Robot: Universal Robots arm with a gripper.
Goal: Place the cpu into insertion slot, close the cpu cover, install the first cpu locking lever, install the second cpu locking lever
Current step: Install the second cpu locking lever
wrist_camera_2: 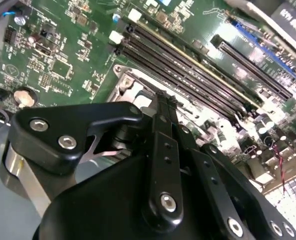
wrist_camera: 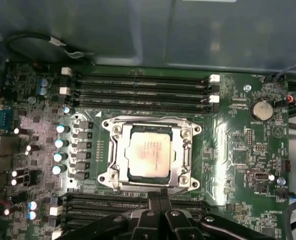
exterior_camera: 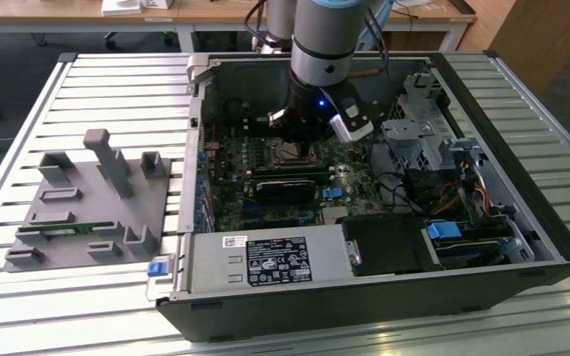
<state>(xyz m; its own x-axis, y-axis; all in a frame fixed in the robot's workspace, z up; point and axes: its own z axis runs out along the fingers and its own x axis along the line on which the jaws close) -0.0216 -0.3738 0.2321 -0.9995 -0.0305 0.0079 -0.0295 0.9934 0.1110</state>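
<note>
The chip (wrist_camera: 148, 154) lay flat in its socket (wrist_camera: 183, 156), and the metal cover frame (wrist_camera: 119, 156) was down around it, its window showing the silver top. The pincer (wrist_camera: 160, 200) hovered just beside one edge of the socket in the first wrist view, its two fingers (wrist_camera_2: 163, 107) pressed together with nothing between them. In the exterior view the arm (exterior_camera: 323, 44) reached straight down into the open computer case (exterior_camera: 522, 222), with the pincer (exterior_camera: 295, 139) low over the green board (wrist_camera: 227, 140).

The locking levers could not be told apart from the frame here, so whether either was latched stays unclear. The likely risk was the closed fingertips sliding off a thin lever or pressing on the frame at a slant, which might shift the chip on the socket pins or scrape the board.

Long memory slots (wrist_camera: 138, 90) ran close on both sides of the socket, leaving little room to swing. A row of small capacitors (wrist_camera: 60, 150) stood near, and a round coin battery (wrist_camera: 261, 110) lay well apart. In the exterior view, cables (exterior_camera: 433, 194) and a drive cage (exterior_camera: 418, 133) crowded the case on that view's right. A grey parts holder (exterior_camera: 87, 208) sat on the slatted desk (exterior_camera: 27, 133).
</note>
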